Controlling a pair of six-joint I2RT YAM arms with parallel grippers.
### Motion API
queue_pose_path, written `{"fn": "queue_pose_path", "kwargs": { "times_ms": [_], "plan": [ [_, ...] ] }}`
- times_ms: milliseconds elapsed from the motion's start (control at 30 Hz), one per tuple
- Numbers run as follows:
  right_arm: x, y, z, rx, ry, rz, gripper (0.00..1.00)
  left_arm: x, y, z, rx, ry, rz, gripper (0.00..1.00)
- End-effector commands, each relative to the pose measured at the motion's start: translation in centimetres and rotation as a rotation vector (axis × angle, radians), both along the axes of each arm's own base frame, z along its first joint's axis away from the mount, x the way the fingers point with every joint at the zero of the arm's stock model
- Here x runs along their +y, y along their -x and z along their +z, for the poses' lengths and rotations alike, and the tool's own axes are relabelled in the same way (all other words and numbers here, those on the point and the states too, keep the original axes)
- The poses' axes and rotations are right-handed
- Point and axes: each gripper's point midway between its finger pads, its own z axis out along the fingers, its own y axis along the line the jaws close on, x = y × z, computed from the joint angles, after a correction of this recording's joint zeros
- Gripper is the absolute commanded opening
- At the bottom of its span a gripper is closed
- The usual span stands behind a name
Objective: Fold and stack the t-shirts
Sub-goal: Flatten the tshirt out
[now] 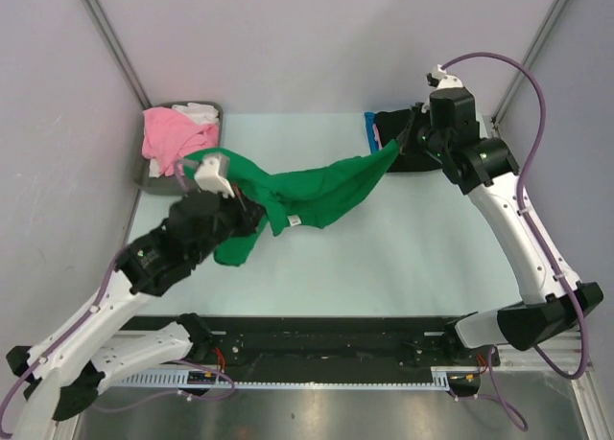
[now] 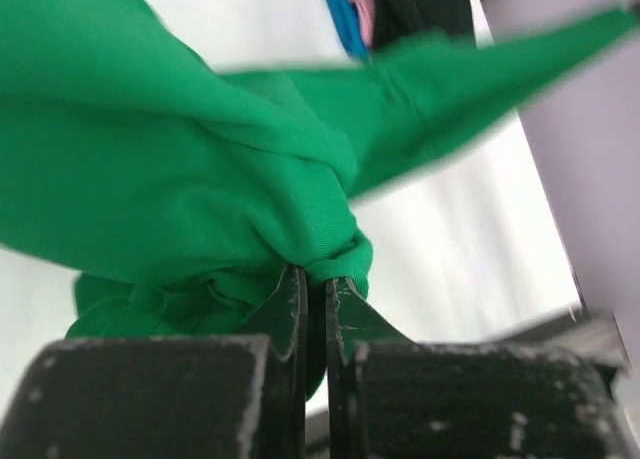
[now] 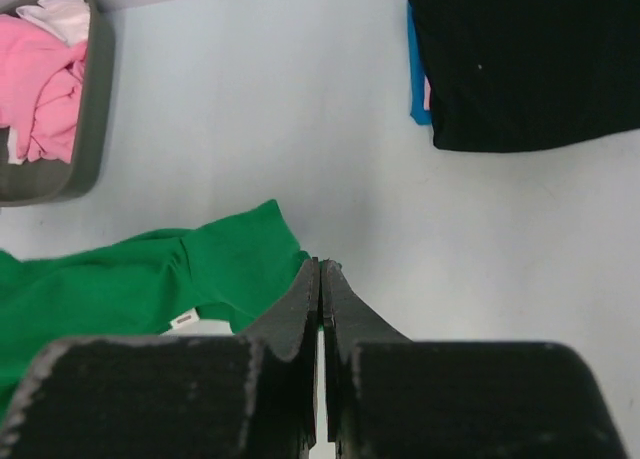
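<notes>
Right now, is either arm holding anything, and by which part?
The green t-shirt, stretched between both: left gripper pinches a bunched fold at one end, right gripper grips the drawn-out tip at the other.

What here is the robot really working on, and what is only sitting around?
Part of the job: green t-shirt, pinched by the left gripper and right gripper; black t-shirt topping the folded pile; pink t-shirt and white t-shirt, crumpled, waiting.
Just lying about: dark grey tray holding those two; table.
</notes>
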Motion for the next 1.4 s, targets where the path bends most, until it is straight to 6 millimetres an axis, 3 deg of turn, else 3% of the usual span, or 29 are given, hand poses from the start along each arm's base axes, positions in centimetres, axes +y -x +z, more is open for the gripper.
{"fn": "queue_pose_path", "kwargs": {
  "times_ms": [0,33,67,100,133,167,200,233,267,300,333,400,433,467,500,533,633,667,700,767,800,867,900,933,1000,1167,1367],
  "plan": [
    [0.2,-1.3,4.0,-0.11,-0.014,-0.001,0.0,-5.3,3.8,-6.6,0.149,0.066,-0.148,0.0],
    [0.0,-1.6,3.5,-0.1,0.005,-0.015,0.0,-6.9,5.6,-10.0,0.201,0.038,-0.205,0.0],
    [-0.2,-2.0,2.8,-0.084,0.02,-0.022,0.0,-8.2,6.4,-11.3,0.241,0.072,-0.213,0.02],
    [-0.5,-2.2,2.5,-0.079,0.032,-0.029,0.0,-10.4,6.7,-11.3,0.218,0.135,-0.246,0.02],
    [-0.6,-2.3,2.2,-0.072,0.043,-0.035,0.0,-11.9,8.5,-14.3,0.251,0.093,-0.283,0.04],
    [-0.8,-2.4,1.9,-0.066,0.049,-0.038,0.0,-13.2,9.1,-15.3,0.278,0.113,-0.285,0.2],
    [-1.1,-2.5,1.6,-0.061,0.062,-0.043,0.0,-15.5,10.3,-15.1,0.263,0.16,-0.336,0.34],
    [-1.4,-2.6,1.6,-0.062,0.067,-0.048,0.0,-17.2,10.5,-17.0,0.292,0.125,-0.347,0.47],
    [-1.5,-2.6,1.5,-0.059,0.074,-0.049,0.0,-18.6,10.9,-16.9,0.294,0.129,-0.382,0.7],
    [-1.8,-2.7,1.5,-0.057,0.076,-0.057,0.0,-19.9,11.1,-16.5,0.288,0.135,-0.403,0.85],
    [-1.9,-2.6,1.4,-0.057,0.082,-0.054,0.0,-22.1,10.8,-15.6,0.286,0.135,-0.42,0.9],
    [-2.2,-2.6,1.4,-0.056,0.092,-0.061,0.0,-23.3,10.7,-14.5,0.266,0.088,-0.462,0.94],
    [-2.3,-2.4,1.6,-0.06,0.101,-0.056,0.0,-24.5,10.2,-11.7,0.231,0.117,-0.471,1.0],
    [-2.4,-2.3,1.7,-0.064,0.106,-0.055,0.0,-24.5,9.9,-10.7,0.199,0.096,-0.478,1.0],
    [-2.6,-2.3,1.8,-0.066,0.114,-0.059,0.0,-23.9,9.0,-10.1,0.176,0.06,-0.447,1.0],
    [-2.6,-2.2,2.0,-0.071,0.114,-0.06,0.0,-23.9,8.1,-7.9,0.141,0.07,-0.429,1.0],
    [-2.6,-2.0,1.9,-0.072,0.106,-0.054,0.0,-21.1,4.8,-6.6,0.124,0.028,-0.354,1.0],
    [-2.4,-1.8,1.8,-0.07,0.103,-0.049,0.0,-19.7,4.2,-6.7,0.136,0.011,-0.335,1.0],
    [-2.3,-1.8,1.8,-0.073,0.094,-0.048,0.0,-17.9,2.2,-7.1,0.147,0.0,-0.274,1.0],
    [-2.2,-1.7,1.2,-0.067,0.095,-0.04,0.0,-15.3,1.0,-9.3,0.188,-0.046,-0.217,1.0],
    [-2.1,-1.7,1.1,-0.068,0.089,-0.039,0.0,-13.1,-0.5,-9.6,0.196,-0.05,-0.152,1.0],
    [-1.9,-1.6,0.4,-0.059,0.086,-0.032,0.0,-10.4,-1.1,-12.3,0.253,-0.084,-0.097,0.99],
    [-1.8,-1.7,0.2,-0.057,0.074,-0.03,0.0,-8.6,-2.6,-12.9,0.273,-0.069,-0.046,0.99],
    [-1.6,-1.6,0.2,-0.059,0.068,-0.025,0.0,-7.6,-2.4,-14.8,0.32,-0.073,-0.046,0.96],
    [-1.3,-1.5,-0.3,-0.058,0.052,-0.016,0.0,-4.9,-4.0,-16.2,0.351,-0.063,0.032,0.94],
    [-0.5,-1.3,-1.4,-0.043,0.033,0.004,0.0,-2.7,-5.7,-19.6,0.457,-0.162,0.079,0.89],
    [-0.2,-1.0,-2.2,-0.03,0.042,0.014,0.0,-2.8,-5.8,-23.1,0.543,-0.21,0.086,0.81]
  ]
}}
